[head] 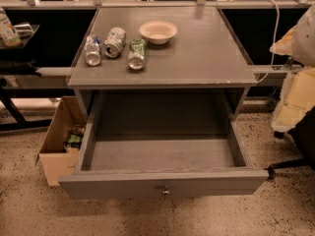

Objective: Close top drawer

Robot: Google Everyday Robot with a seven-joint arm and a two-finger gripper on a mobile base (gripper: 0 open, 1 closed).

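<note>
The top drawer [123, 185] is a wide, shallow grey drawer of the grey table [206, 63]. It is pulled far out toward me, and its inside [162, 154] is bare. A small round metal knob [166, 190] sits at the centre of its long front panel. My gripper is in view. A white and cream bulk [300, 82], my arm with the gripper, shows at the right edge, to the right of the table and apart from the drawer.
Three crushed cans [114, 42] and a pale bowl [158, 31] lie on the tabletop. An open cardboard box [56, 151] stands on the floor against the drawer's left side. A black chair leg [290, 163] reaches toward the drawer's right front corner. A dark shelf with a bottle [6, 28] is at far left.
</note>
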